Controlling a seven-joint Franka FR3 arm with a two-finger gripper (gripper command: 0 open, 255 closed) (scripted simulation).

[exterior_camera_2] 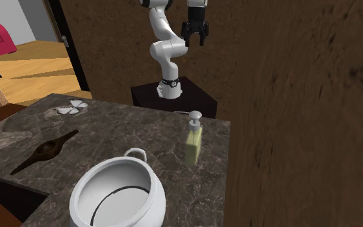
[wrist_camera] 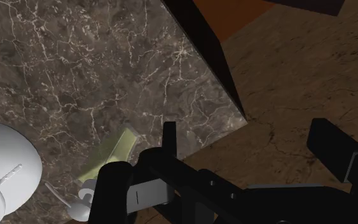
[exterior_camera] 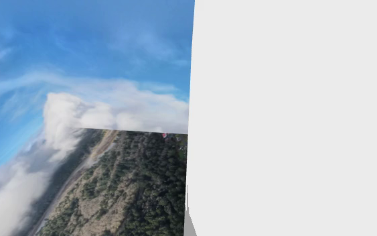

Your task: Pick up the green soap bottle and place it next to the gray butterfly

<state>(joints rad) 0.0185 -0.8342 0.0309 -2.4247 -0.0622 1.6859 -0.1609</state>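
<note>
The claw (exterior_camera_2: 195,42), open and empty well above the pale green soap bottle (exterior_camera_2: 194,143), should drop over that bottle and straddle its body below the white pump (exterior_camera_2: 194,116) before closing.

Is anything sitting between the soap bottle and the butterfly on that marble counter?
Nothing visible does. Bare counter lies between the soap bottle and the butterfly. The dark ladle and the white pot sit off that line, nearer the second exterior view's bottom edge.
</note>
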